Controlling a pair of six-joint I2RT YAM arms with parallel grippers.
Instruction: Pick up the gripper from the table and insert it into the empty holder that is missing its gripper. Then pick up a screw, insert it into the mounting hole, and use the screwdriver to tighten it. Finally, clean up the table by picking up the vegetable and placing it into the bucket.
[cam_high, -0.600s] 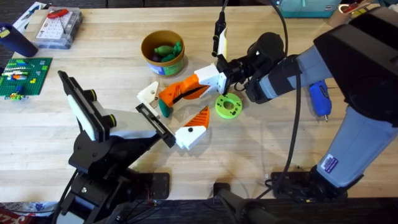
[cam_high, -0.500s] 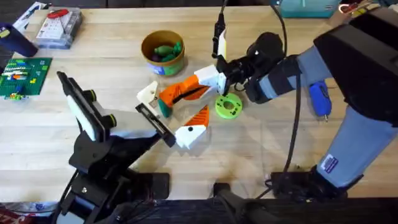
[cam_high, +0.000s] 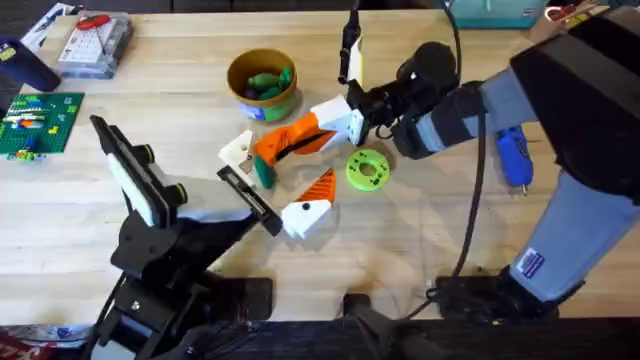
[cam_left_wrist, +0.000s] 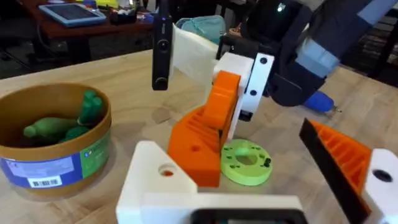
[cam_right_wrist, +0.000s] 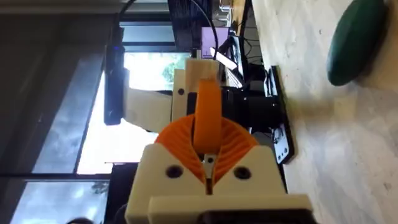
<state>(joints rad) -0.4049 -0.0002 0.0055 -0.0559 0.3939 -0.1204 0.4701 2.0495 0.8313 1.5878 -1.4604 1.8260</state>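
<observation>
The loose gripper (cam_high: 270, 148), an orange ribbed finger with a mounting hole (cam_left_wrist: 199, 149), is clamped in my right gripper (cam_high: 296, 138), which is shut on it. It hangs right beside the white empty holder (cam_high: 238, 150) of my left gripper (cam_high: 278, 170); I cannot tell whether they touch. The left gripper stands open, its one orange finger (cam_high: 320, 186) off to the side. A dark green vegetable (cam_high: 263, 175) lies on the table between the holder and that finger. The bucket (cam_high: 240, 97) stands behind them with green toy vegetables inside. A blue screwdriver (cam_high: 513, 158) lies at the right.
A lime-green disc with holes (cam_high: 367, 168) lies just right of the held piece. A clear parts box (cam_high: 95, 45) and a green brick plate (cam_high: 35, 120) sit at the far left. A black cable hangs over the table's middle.
My right gripper has carried the orange piece a little toward the far side of the table. The left arm has stayed put.
</observation>
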